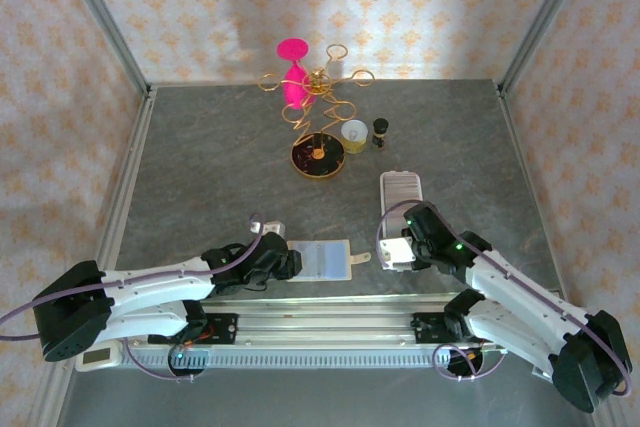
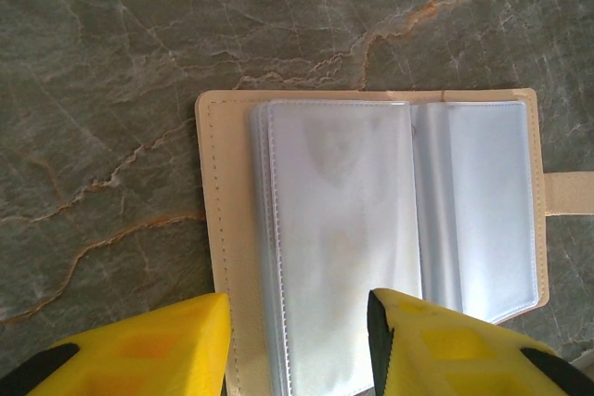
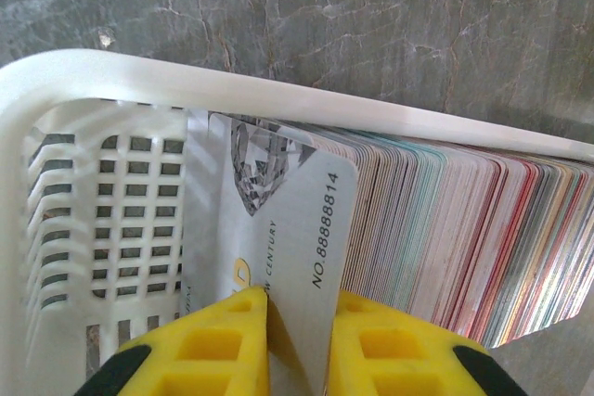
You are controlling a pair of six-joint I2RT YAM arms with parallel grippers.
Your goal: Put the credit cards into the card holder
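One credit card (image 3: 290, 220) upright between the right pincer's (image 3: 299, 305) two yellow fingers (image 3: 218, 345).

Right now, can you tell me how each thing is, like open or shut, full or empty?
card holder: open, lying flat, clear pockets in view empty.
left gripper: open, above the card holder's near edge.
right gripper: slightly open, closing on one credit card.
credit card: upright, not yet pinched, at the end of the row.
white tray: partly full, other cards standing in a row.
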